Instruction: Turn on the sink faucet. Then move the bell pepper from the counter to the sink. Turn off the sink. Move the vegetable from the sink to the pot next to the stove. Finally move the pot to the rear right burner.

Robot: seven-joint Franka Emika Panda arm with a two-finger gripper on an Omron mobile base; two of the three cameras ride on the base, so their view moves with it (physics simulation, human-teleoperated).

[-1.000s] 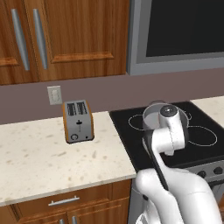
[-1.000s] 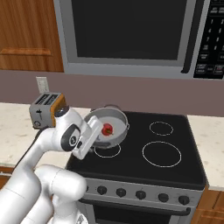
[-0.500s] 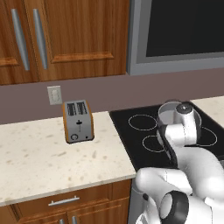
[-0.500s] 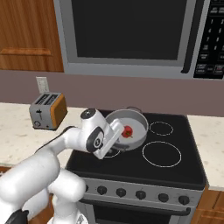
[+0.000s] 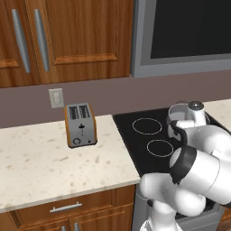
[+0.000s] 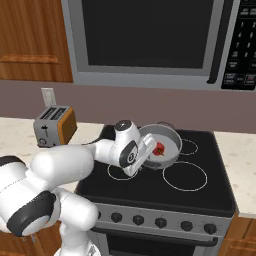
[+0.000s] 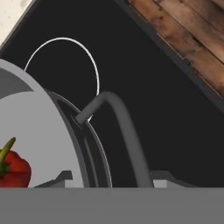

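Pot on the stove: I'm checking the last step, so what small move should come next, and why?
Probably carry the pot a little farther right and back. It holds the bell pepper, and the end effector grips its near rim, but it sits between the ring outlines, left of the rear right burner.

The pot [image 6: 161, 145] — bell pepper [image 6: 159, 149] inside — has been carried rightward across the stove [image 6: 200, 197], from its left side (near the toaster [image 6: 55, 126]) toward the rear burners — the arm has swung along.

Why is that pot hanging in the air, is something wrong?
Nothing looks spilled or broken. The pot sits tilted above the stove, lifted by its handle, with the bell pepper inside.
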